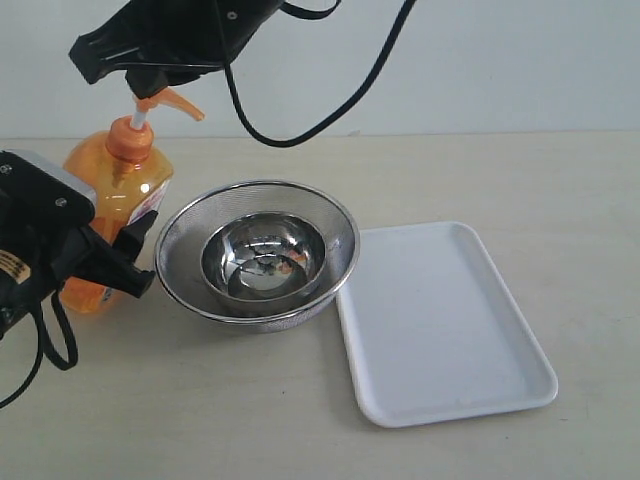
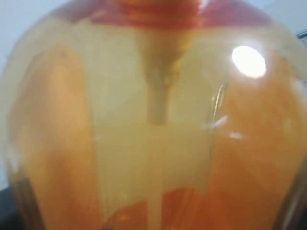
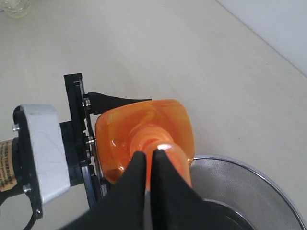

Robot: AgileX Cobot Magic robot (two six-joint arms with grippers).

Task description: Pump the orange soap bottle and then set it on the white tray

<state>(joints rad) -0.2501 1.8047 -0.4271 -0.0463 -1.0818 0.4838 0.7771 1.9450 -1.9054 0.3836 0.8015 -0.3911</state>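
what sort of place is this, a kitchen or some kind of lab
Probably a robot test bench, not a kitchen: a plain table against a blank wall, cabled robot arms, and a soap bottle, mesh bowl and tray laid out.

No word or number can be read with certainty. The orange soap bottle [image 1: 105, 185] carries a white-and-red label [image 1: 150, 205], seen nearly edge-on in the exterior view, and its print is too small to make out. A yellow sticker [image 3: 5, 163] on the left arm [image 3: 41, 143] bears rows of dark marks, possibly small lettering, blurred beyond reading in the right wrist and exterior views.
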